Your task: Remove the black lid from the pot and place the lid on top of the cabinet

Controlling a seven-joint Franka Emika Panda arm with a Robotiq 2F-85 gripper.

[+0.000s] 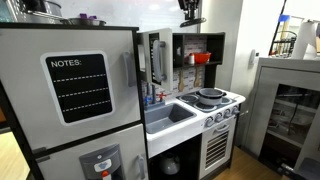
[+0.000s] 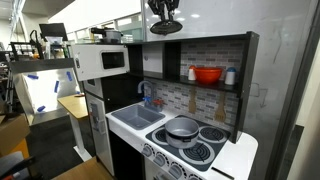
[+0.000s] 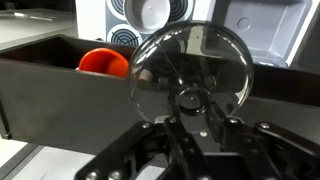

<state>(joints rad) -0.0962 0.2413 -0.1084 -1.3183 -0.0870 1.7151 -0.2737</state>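
My gripper (image 3: 188, 108) is shut on the black knob of a round glass lid (image 3: 190, 55), which fills the middle of the wrist view. In both exterior views the gripper (image 2: 165, 12) (image 1: 190, 8) hangs at the top of the picture, holding the lid (image 2: 165, 27) just above the black top of the toy kitchen cabinet (image 2: 200, 42) (image 3: 60, 90). The pot (image 2: 183, 127) (image 1: 210, 96) stands uncovered on the stove below; in the wrist view it shows as a pale round shape (image 3: 153, 12).
A red bowl (image 2: 208, 74) (image 3: 103, 63) sits on the shelf under the cabinet top. A sink (image 2: 138, 117) with a faucet lies beside the stove. A toy fridge with a microwave (image 2: 105, 62) stands next to it.
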